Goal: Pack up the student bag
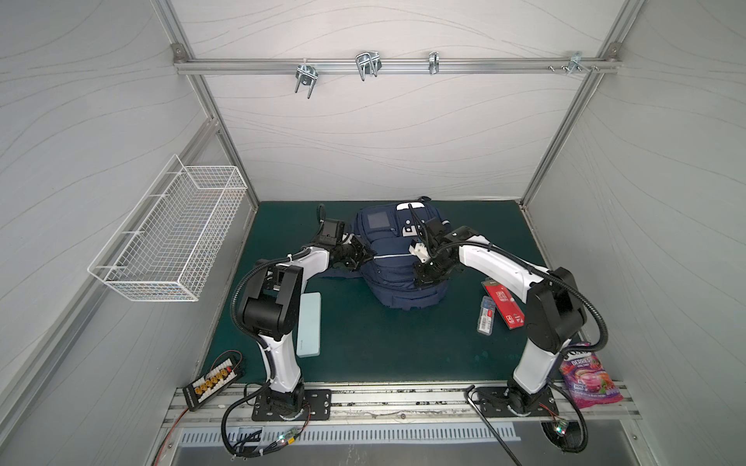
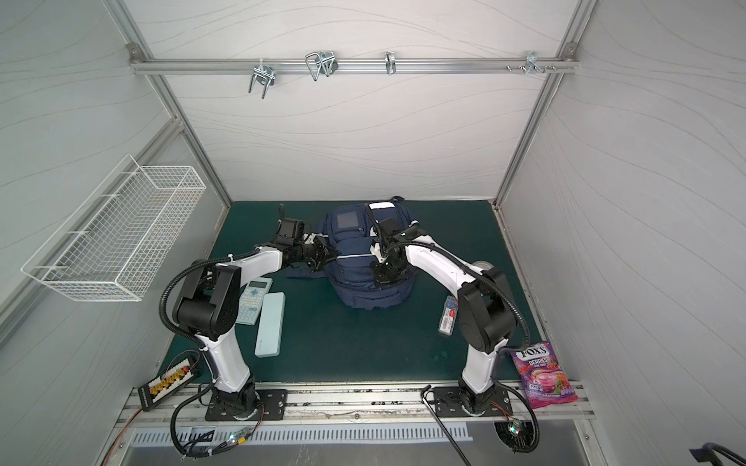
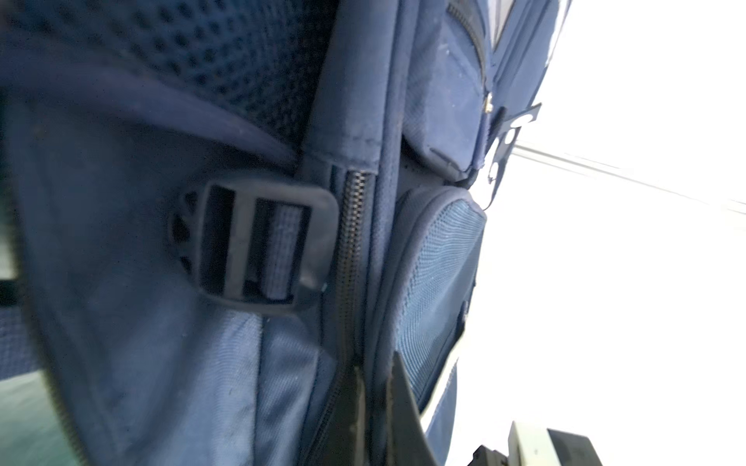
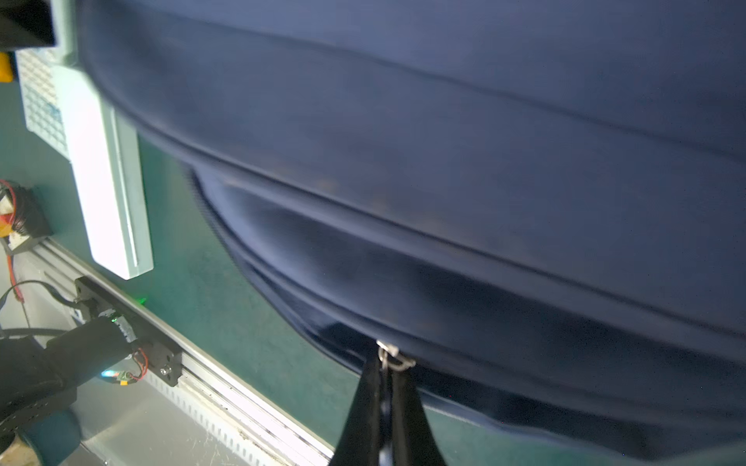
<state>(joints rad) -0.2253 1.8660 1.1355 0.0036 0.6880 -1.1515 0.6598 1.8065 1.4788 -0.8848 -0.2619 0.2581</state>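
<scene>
Navy woven-fabric backpack (image 1: pixel 403 278) is gripped from 2 sides.
Left gripper (image 3: pixel 375 363) is clamped shut on corded seam piping (image 3: pixel 381 250); right gripper (image 4: pixel 385 363) is closed on the small metal zipper pull (image 4: pixel 390 356).

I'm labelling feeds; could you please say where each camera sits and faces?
Top views: high in front, looking down at the student bag; left arm, right arm show.
Left wrist: on left arm, facing the bag's side zipper; left gripper shows.
Right wrist: on right arm, facing the zipper pull in the right gripper.
Shared: pale case, right wrist and top views.
</scene>
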